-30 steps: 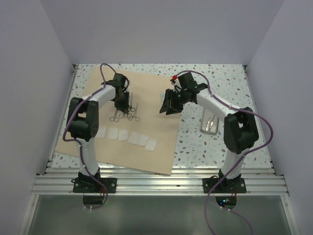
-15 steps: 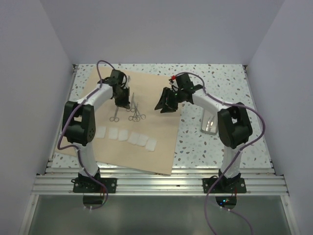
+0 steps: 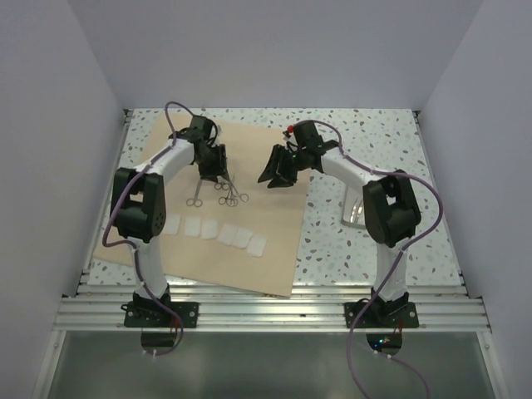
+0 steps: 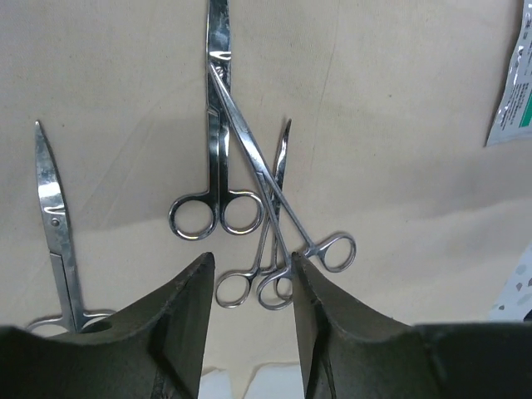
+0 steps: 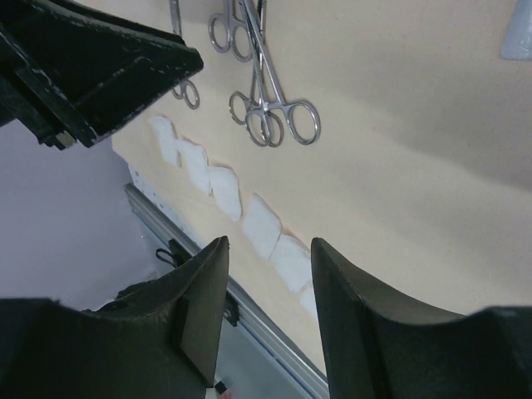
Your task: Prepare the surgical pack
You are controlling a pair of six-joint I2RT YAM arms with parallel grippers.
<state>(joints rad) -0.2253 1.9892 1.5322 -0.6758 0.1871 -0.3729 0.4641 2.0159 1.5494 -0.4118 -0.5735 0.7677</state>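
Speckled tabletop (image 3: 374, 141), tan wrap sheet (image 3: 266, 241), steel scissors (image 4: 218, 158)

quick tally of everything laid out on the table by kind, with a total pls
tan square wrap sheet: 1
white gauze squares: 6
steel scissors: 2
steel forceps: 2
small rectangular steel tray: 1
white packet with green print: 1
total: 13
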